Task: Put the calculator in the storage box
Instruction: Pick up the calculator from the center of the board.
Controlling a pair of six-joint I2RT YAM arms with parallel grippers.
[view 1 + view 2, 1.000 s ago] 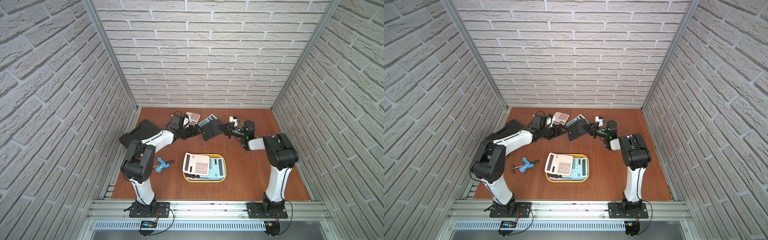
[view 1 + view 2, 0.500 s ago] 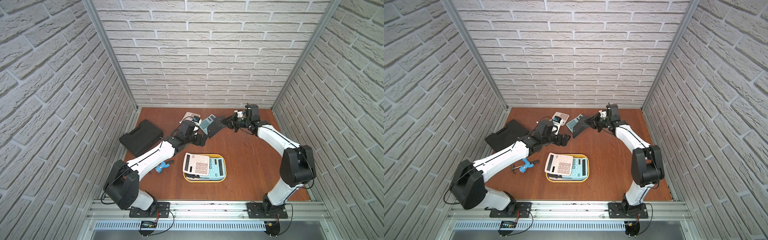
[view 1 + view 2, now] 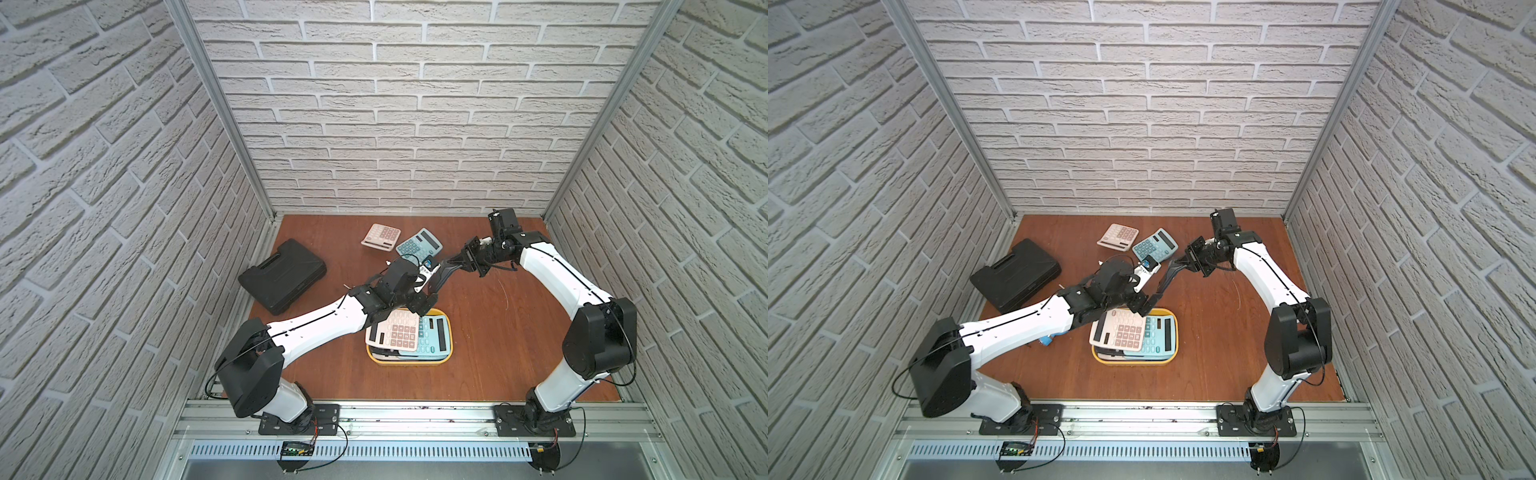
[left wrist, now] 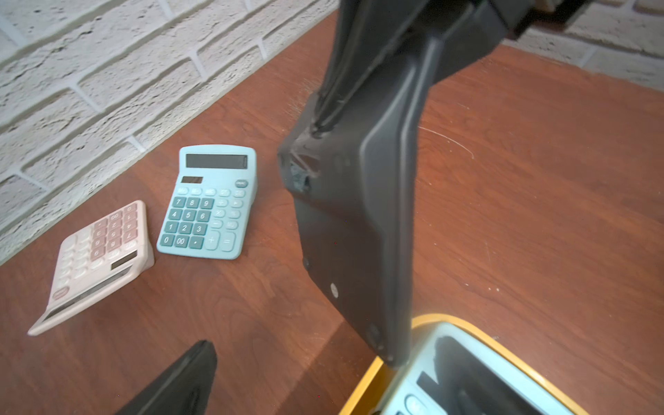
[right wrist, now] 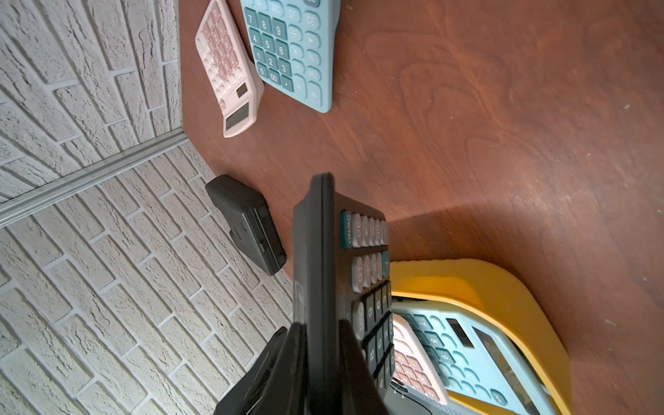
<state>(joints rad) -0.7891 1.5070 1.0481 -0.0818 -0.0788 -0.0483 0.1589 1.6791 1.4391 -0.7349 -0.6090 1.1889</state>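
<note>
A black calculator (image 3: 440,274) (image 3: 1166,277) hangs tilted in the air just beyond the far edge of the yellow storage box (image 3: 409,362) (image 3: 1133,362). My right gripper (image 3: 467,258) (image 5: 319,359) is shut on its edge, keys facing sideways (image 5: 370,273). In the left wrist view its dark back (image 4: 359,215) reaches down to the box rim (image 4: 478,332). A pink calculator (image 3: 397,332) and a blue calculator (image 3: 434,338) lie in the box. My left gripper (image 3: 422,299) (image 4: 323,388) is open and holds nothing, above the middle of the box's far edge just beside the black calculator.
A second pink calculator (image 3: 380,237) and a second blue calculator (image 3: 417,245) lie near the back wall. A black moulded case (image 3: 284,274) sits at the left. A small blue tool (image 3: 1047,340) peeks from under my left arm. Brick walls close three sides.
My right gripper has carried the black calculator from the back of the table toward the box. My left arm has swung right, and its open gripper now sits by the box's far edge.
</note>
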